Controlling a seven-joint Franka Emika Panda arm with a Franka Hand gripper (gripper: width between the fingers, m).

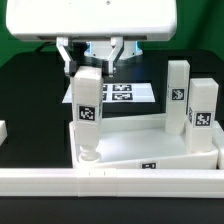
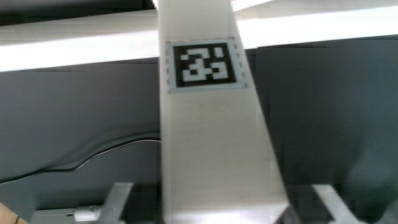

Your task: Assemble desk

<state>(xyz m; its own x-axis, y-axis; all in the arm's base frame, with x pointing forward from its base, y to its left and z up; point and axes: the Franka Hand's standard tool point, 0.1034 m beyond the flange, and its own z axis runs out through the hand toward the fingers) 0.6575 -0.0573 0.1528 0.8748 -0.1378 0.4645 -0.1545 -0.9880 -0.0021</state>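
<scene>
Three white legs stand upright in the exterior view, each with a black-and-white tag. Starting at that view's left edge, a small white block [image 1: 3,130] sits partly cut off on the black table [image 1: 30,90]. Next comes the held leg [image 1: 86,108], vertical, its round lower end at the near-left corner of the desk top [image 1: 150,150], though whether it is seated in the socket cannot be told. The gripper [image 1: 92,68] is closed narrowly around this leg's upper end, one finger [image 1: 71,58] on each side; the wrist view shows the same leg [image 2: 214,120] running straight away from the camera between the two fingers [image 2: 118,200]. Behind, the marker board [image 1: 125,93] lies flat on the table. Toward the exterior view's right, two more legs [image 1: 178,95] [image 1: 202,108] stand on the tray-like top's right-hand corners. A long white rail [image 1: 110,183] runs across the front.
</scene>
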